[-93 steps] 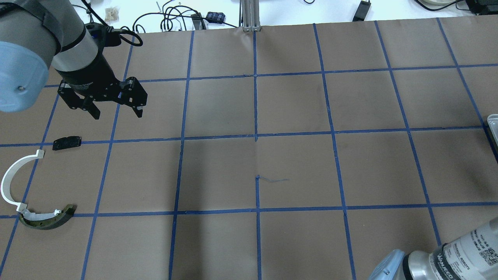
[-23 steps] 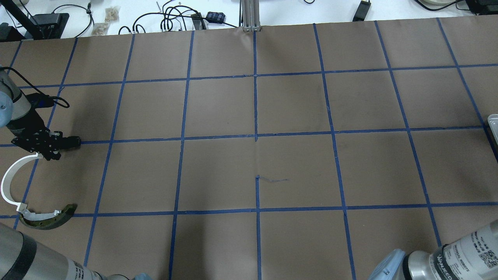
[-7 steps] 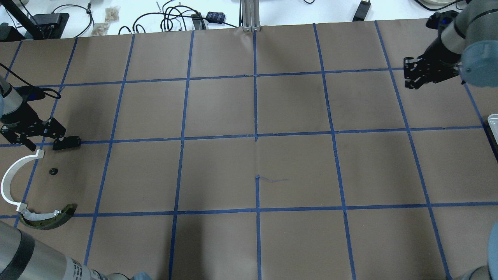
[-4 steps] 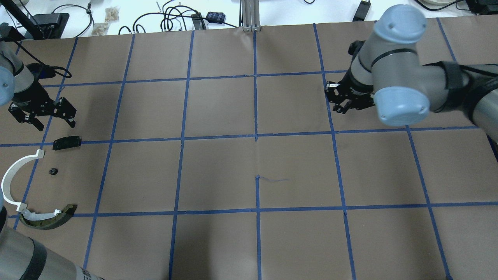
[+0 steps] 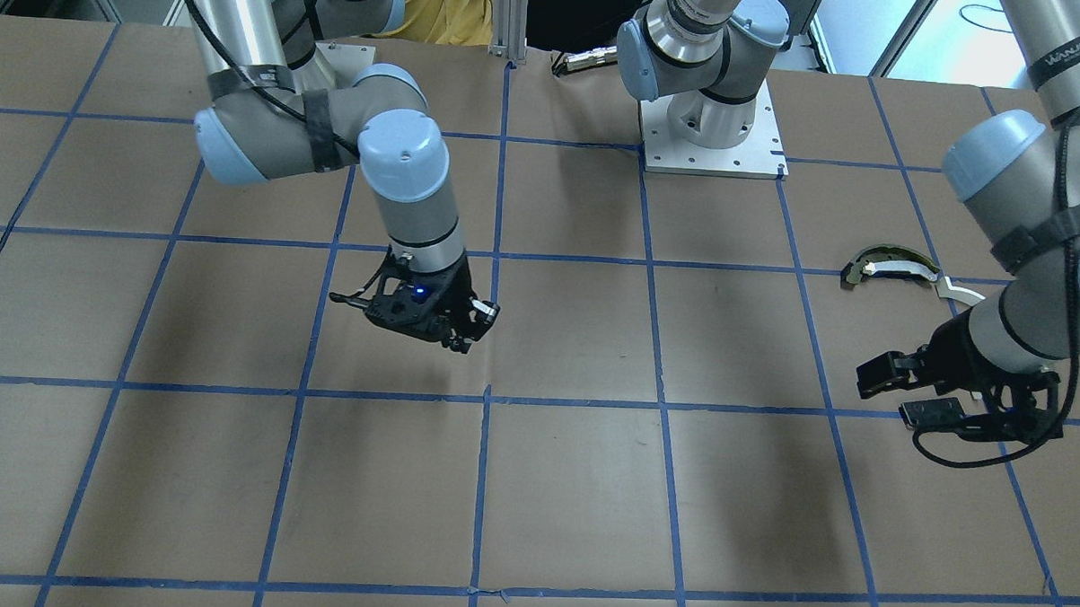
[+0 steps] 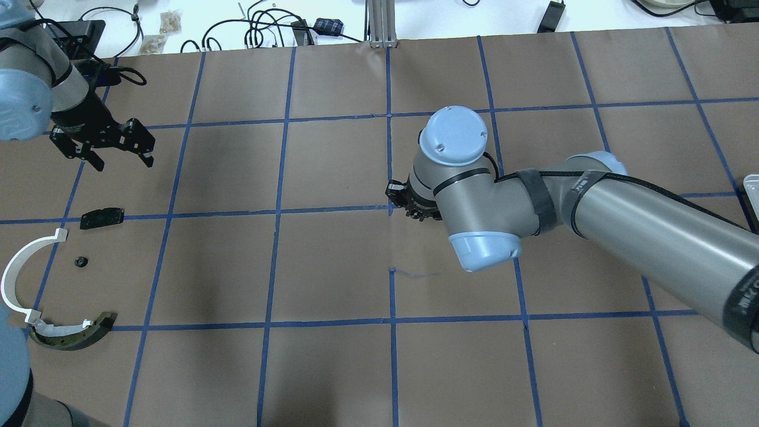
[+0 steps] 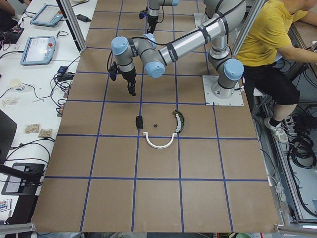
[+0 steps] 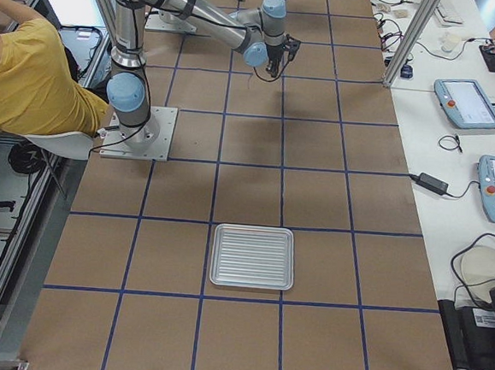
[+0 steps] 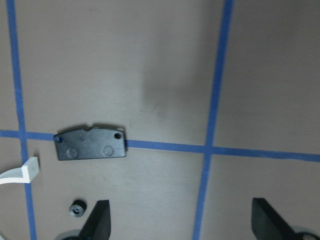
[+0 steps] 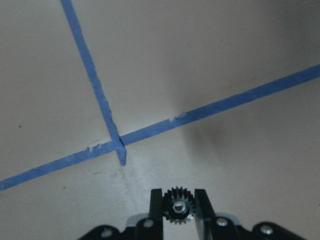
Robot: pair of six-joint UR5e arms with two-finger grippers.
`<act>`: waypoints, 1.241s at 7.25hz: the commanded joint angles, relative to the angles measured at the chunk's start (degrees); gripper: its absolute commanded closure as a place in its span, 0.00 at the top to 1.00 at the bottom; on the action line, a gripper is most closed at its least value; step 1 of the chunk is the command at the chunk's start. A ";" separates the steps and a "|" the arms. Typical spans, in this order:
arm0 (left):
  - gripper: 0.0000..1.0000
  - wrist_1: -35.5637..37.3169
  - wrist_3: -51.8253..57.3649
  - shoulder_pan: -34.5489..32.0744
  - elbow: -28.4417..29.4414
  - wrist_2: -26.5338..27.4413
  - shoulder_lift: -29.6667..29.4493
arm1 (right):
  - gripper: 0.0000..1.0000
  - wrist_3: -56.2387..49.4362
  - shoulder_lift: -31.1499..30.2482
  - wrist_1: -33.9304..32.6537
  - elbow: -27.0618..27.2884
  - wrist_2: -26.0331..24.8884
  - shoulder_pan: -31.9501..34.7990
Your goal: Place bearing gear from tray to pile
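The right arm point(image 6: 593, 201) stretches over mid-table, well apart from the black plate point(image 6: 102, 217). It looks to be mid-carry from the tray point(image 8: 252, 256), which lies at the end of the table farthest from that plate. The left gripper point(image 6: 121, 159) hangs near the plate, with its jaws spread wide and nothing in them. It is probably held up there so the drop spot stays free.

The rest of the pile sits on the robot's side of the plate. The white strip point(image 6: 6, 281) curves near it, and the olive piece point(image 6: 77, 339) lies further off, at the strip's far end. The right gripper point(image 10: 178, 197) is pinched tight on the gear point(image 10: 178, 206), gripping it by its toothed edge, likely so it can be lowered flat. A second gear point(image 6: 81, 261) lies loose near the plate, between the plate and the olive piece.

The table point(image 6: 332, 267) is covered in brown paper taped into a blue grid. A person in yellow point(image 7: 270, 34) sits behind the robot, and tablets point(image 8: 468, 104) and cables lie on the side benches.
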 commanded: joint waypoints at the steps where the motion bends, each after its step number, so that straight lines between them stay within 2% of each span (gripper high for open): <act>1: 1.00 0.66 -6.92 -7.61 0.01 -0.96 0.44 | 0.07 9.91 4.67 -2.85 -2.92 0.20 9.70; 2: 1.00 0.84 -7.47 -9.56 -0.08 -0.96 0.27 | 0.27 14.84 6.00 -4.95 -3.46 1.76 10.61; 3: 1.00 1.62 -7.39 -9.75 -0.08 -1.05 0.01 | 0.99 16.02 6.45 -5.40 -3.55 4.22 10.62; 5: 1.00 1.72 -7.39 -9.84 -0.17 -1.13 0.44 | 1.00 12.63 5.23 -4.45 -4.08 3.63 7.91; 6: 1.00 1.72 -7.39 -9.93 -0.08 -1.22 0.62 | 1.00 7.47 3.65 -2.70 -3.91 3.63 3.71; 7: 1.00 1.72 -7.47 -10.80 -0.17 -2.35 0.71 | 1.00 -0.59 1.29 1.41 -4.17 3.80 -2.16; 8: 1.00 1.63 -7.30 -12.72 -1.04 -5.85 1.41 | 1.00 -10.42 -1.95 5.97 -4.43 3.80 -9.70; 9: 1.00 1.72 -7.82 -15.87 -1.14 -6.49 1.41 | 1.00 -21.91 -5.64 13.85 -5.48 3.71 -17.34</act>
